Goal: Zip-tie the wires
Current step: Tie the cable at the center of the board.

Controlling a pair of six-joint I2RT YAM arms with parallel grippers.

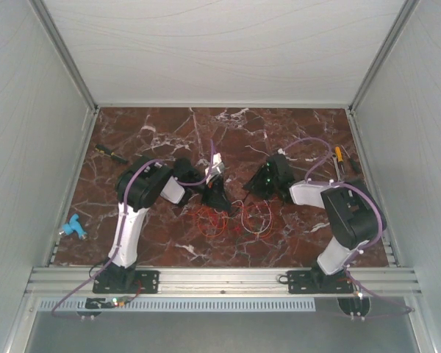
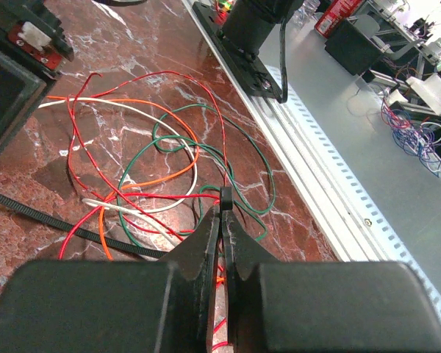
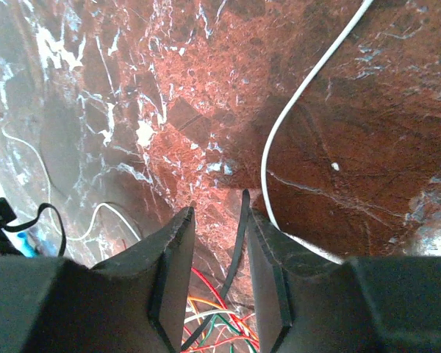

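Black zip tie is seen crossing the wires toward 6 o'clock on the table. The left tool is clenched at its head end. The right tool, at 3 o'clock, is parted astride its tail. Threading tail into head is judged next.

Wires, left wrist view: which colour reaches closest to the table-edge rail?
The green wire. Its loop bulges out beyond every other colour, toward the rail.
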